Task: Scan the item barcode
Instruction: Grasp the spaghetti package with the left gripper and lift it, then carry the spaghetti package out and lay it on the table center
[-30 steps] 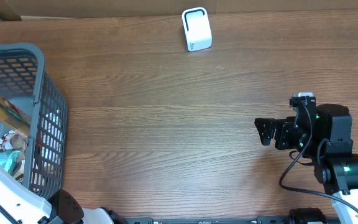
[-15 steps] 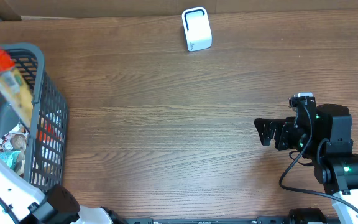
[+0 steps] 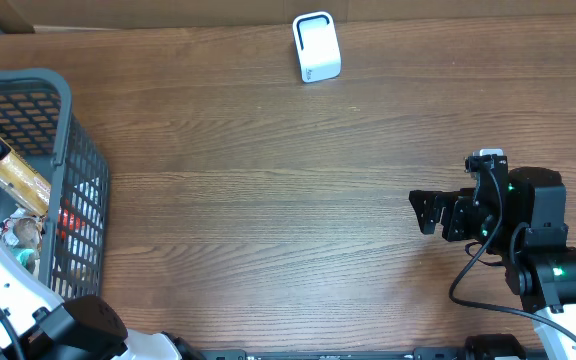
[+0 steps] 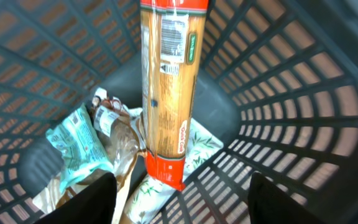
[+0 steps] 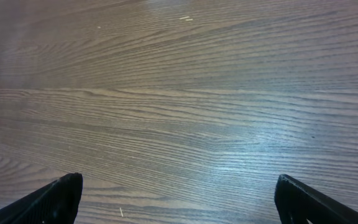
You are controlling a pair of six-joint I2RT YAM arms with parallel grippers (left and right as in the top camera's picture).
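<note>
While the left pincer [image 4: 182,200] hangs spread above the spaghetti packet [image 4: 166,93] in the basket [image 4: 291,112], we should pinch it mid-length, leaving its barcode [image 4: 174,40] uncovered; the right pincer [image 5: 179,199] is spread too, empty.

Work surface: a table [image 3: 268,200] of dark brown wood, with the grain running left to right in the overhead view. A tan, cardboard-coloured panel [image 3: 148,10] borders its far edge. Lighting is even; the right wrist view shows a pale sheen on the wood.
</note>
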